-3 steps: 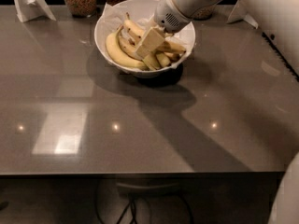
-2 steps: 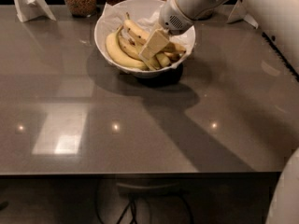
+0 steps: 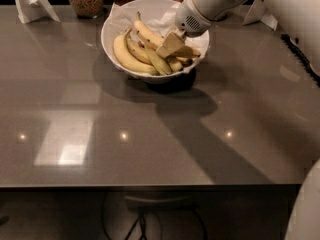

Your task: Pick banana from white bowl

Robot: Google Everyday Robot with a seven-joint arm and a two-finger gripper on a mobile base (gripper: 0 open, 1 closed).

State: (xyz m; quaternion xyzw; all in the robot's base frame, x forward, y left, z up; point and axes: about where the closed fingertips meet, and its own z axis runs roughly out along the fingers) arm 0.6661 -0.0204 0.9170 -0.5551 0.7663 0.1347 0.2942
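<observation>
Reaching in from 2 o'clock, the gripper (image 3: 171, 45) hangs over the banana (image 3: 147, 32) lying in the white bowl (image 3: 107, 26) at 12 o'clock on the counter (image 3: 150, 144), though whether its jaws are clamped cannot be told.

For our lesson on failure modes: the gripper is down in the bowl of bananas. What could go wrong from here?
1. The gripper sits among crowded fruit in the bowl, so it might catch a short banana instead of the long speckled banana.
2. Lifting might drag the paper lining or neighbouring fruit out over the rim.
</observation>
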